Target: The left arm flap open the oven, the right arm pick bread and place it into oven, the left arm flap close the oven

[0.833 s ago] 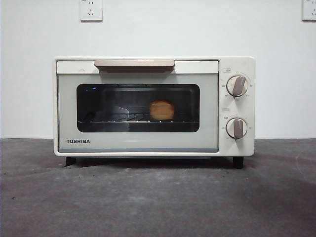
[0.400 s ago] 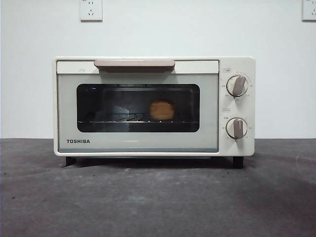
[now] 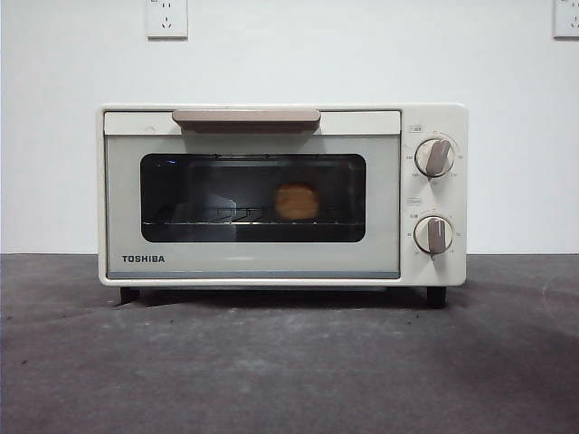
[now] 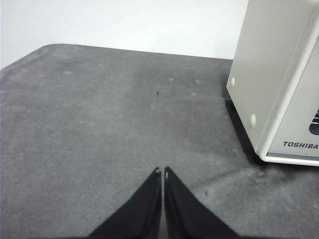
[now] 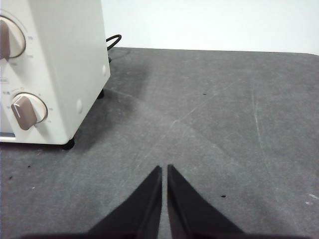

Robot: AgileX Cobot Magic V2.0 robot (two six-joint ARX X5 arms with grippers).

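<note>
The cream-white TOSHIBA oven (image 3: pixel 280 262) stands in the middle of the dark table with its door shut and the beige handle (image 3: pixel 246 117) up at the top. Through the dark glass I see the golden bread (image 3: pixel 296 202) resting on the wire rack inside. My left gripper (image 4: pixel 162 172) is shut and empty, low over the table beside the oven's side wall (image 4: pixel 269 74) on the TOSHIBA end. My right gripper (image 5: pixel 164 169) is shut and empty too, over the table beside the oven's knob end (image 5: pixel 60 69). Neither arm shows in the front view.
Two knobs (image 3: pixel 435 157) sit on the oven's right panel. A black power cord (image 5: pixel 113 41) loops behind the oven. A white wall with sockets (image 3: pixel 166 17) rises behind the grey table (image 3: pixel 289 371).
</note>
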